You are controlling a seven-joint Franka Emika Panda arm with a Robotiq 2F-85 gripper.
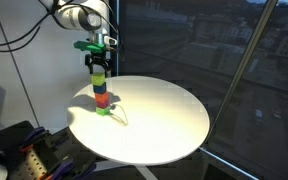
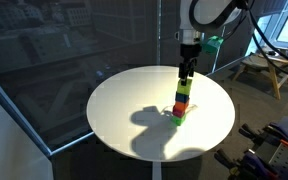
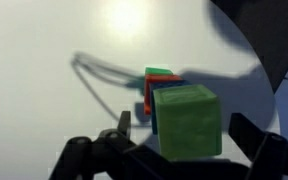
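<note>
A tall stack of coloured blocks (image 1: 100, 90) (image 2: 181, 100) stands upright on the round white table (image 1: 164, 125) (image 2: 124, 110), with green at the bottom and red and yellow above. My gripper (image 1: 97, 55) (image 2: 186, 62) (image 3: 189, 135) hangs straight over the stack. It is open, and its two dark fingers (image 3: 124, 128) straddle the top green block (image 3: 189, 120). A gap shows on each side of that block, so nothing is gripped. In the wrist view the lower blocks (image 3: 159, 85) peek out behind the green one.
A thin cord-like line (image 3: 94, 75) (image 1: 119, 117) lies on the table beside the stack. The table edge curves close on the right of the wrist view. Dark window panes (image 1: 214, 40) surround the table. A wooden stool (image 2: 264, 65) and equipment (image 1: 14, 145) stand off the table.
</note>
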